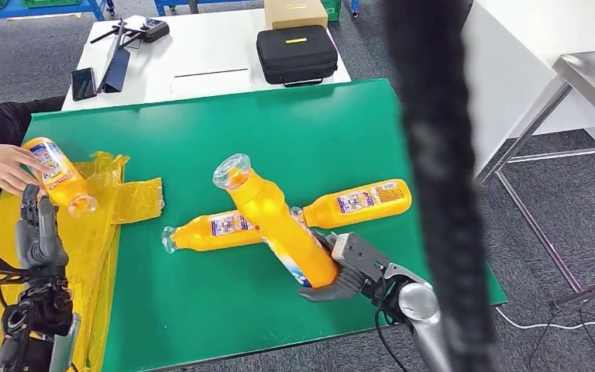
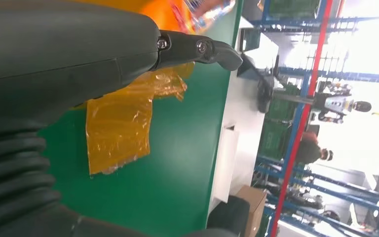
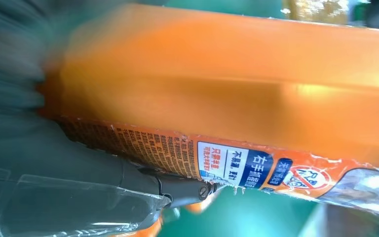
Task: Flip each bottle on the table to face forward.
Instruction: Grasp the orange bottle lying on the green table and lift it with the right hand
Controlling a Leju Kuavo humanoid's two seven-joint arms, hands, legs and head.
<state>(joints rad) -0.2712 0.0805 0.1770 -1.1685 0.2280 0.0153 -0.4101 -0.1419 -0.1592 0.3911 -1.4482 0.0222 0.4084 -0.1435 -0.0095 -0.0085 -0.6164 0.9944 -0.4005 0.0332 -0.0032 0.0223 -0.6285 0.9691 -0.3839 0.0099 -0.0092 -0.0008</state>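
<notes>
**Right hand grips one orange bottle above two others on the green worktop**

The robot's right hand [image 1: 354, 267] is wrapped around the base end of an orange bottle [image 1: 277, 223], holding it tilted with its clear cap end raised and pointing away from the robot. In the right wrist view the label of this held bottle [image 3: 237, 163] runs right along the thumb. The bottle crosses above the gap between two more: a left lying bottle [image 1: 215, 229] on its side with its label up, cap toward the robot's left, and a right lying bottle [image 1: 360, 201], also on its side with label showing.

The left hand [image 1: 37, 229] stands upright over the yellow plastic sheet [image 1: 120, 194] at the left edge of the green worktop [image 1: 201, 139], fingers straight and holding nothing. Just beyond it, a person's hand [image 1: 4, 164] holds a fourth bottle [image 1: 58, 174] tilted above that sheet.

Behind, a white table [image 1: 201, 54] carries a black case [image 1: 296, 53] and a cardboard box [image 1: 294, 12].
</notes>
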